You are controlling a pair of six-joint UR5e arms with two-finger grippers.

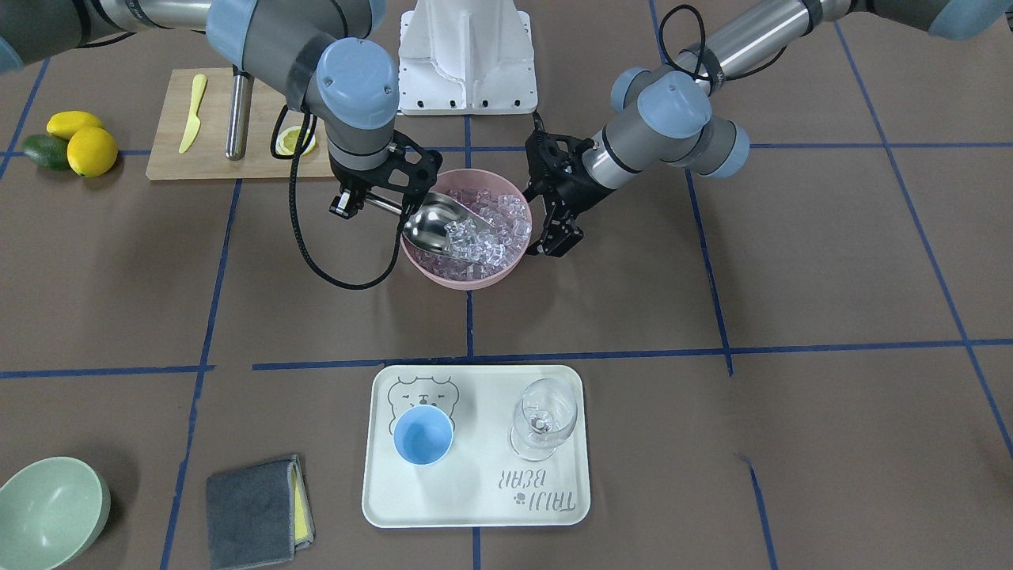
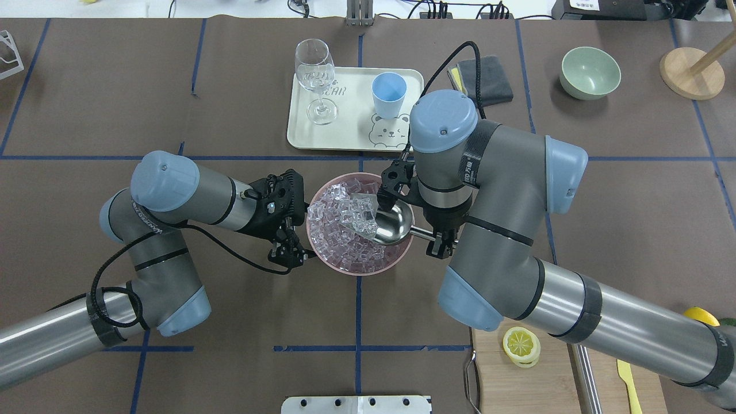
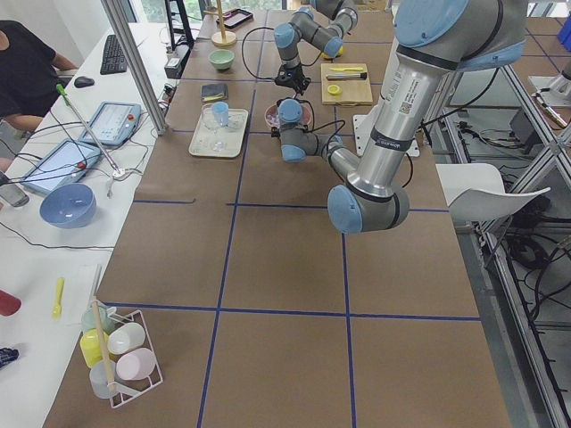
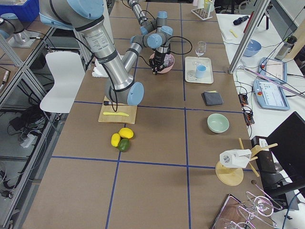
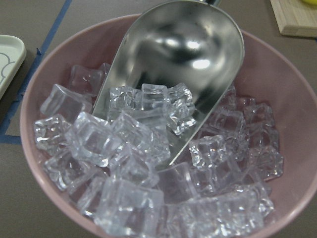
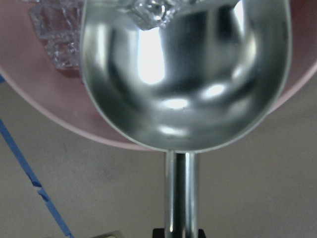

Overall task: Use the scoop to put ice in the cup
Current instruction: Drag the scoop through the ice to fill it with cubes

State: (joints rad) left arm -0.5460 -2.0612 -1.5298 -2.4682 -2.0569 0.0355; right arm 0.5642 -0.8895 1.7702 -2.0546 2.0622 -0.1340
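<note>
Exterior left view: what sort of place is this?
Likely a robotics lab, staged for kitchen-task trials: two robot arms work at a table gridded with blue tape, and a side desk holds a keyboard and tablets.

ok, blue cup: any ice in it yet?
Empty: the cup shows a bare blue bottom. The ice sits in the pink bowl, a few cubes in the scoop.

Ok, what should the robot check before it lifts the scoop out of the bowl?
1. Ice in the scoop: ok, several cubes lie at its front.
2. Right tool shut on the scoop's handle: ok.
3. Cup upright and empty on the tray: ok.
4. Wine glass apart from the cup: ok.
5. Left tool holding the bowl: cannot tell; it sits beside the rim.
</note>
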